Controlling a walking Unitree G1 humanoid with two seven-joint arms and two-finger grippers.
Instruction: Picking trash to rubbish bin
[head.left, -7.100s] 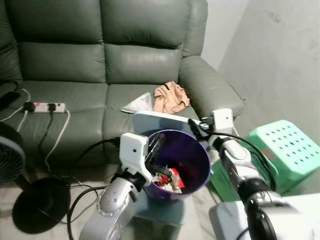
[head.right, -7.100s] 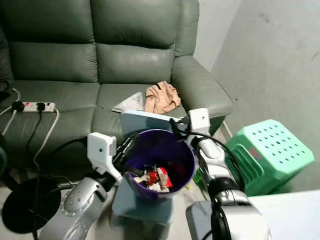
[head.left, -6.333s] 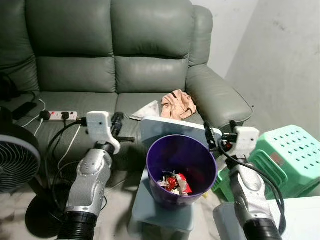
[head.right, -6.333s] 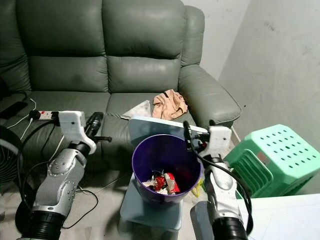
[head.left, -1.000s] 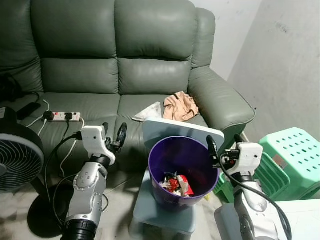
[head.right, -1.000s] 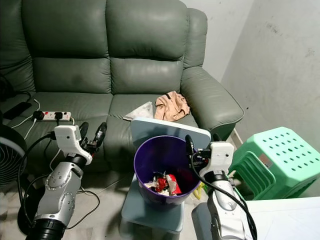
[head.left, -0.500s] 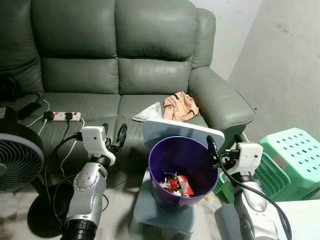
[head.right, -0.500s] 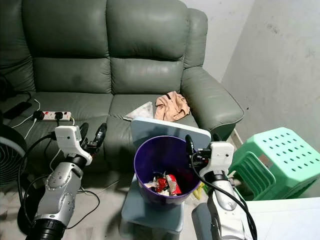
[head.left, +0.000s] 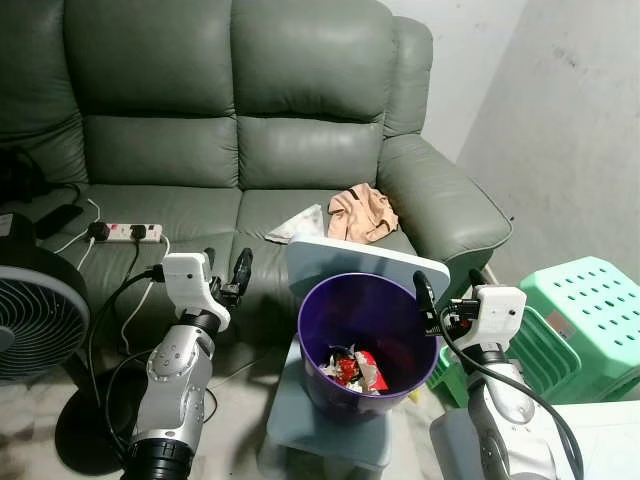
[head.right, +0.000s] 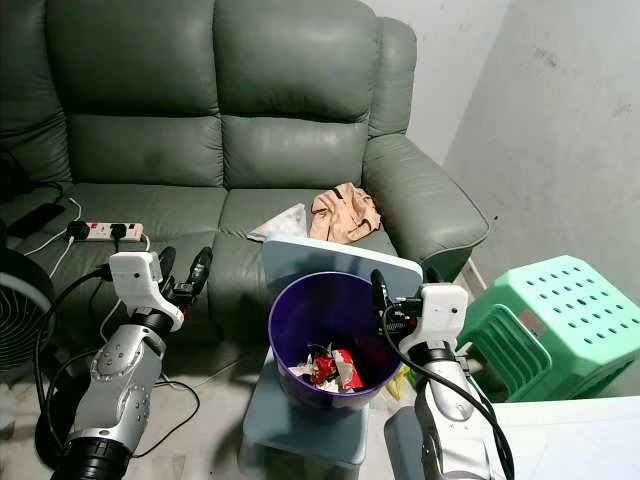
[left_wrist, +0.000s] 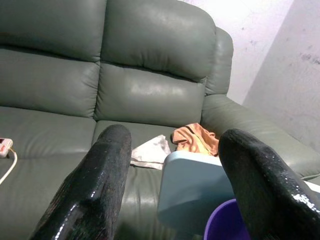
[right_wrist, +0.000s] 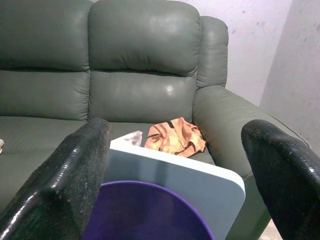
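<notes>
Both jaws spread, bin (head.left: 366, 330) between arms

Purple bin (head.left: 366, 330) upright, wrappers (head.left: 352, 366) inside.

Readable text: none is showing on any surface.
Wrappers in the round purple plastic bin (head.left: 366, 318): print is blurring, unreadable.

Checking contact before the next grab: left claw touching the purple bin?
Apart. In the left eye view the left claw, open and empty, sits off to the side of the purple bin, with sofa front showing between them.
</notes>
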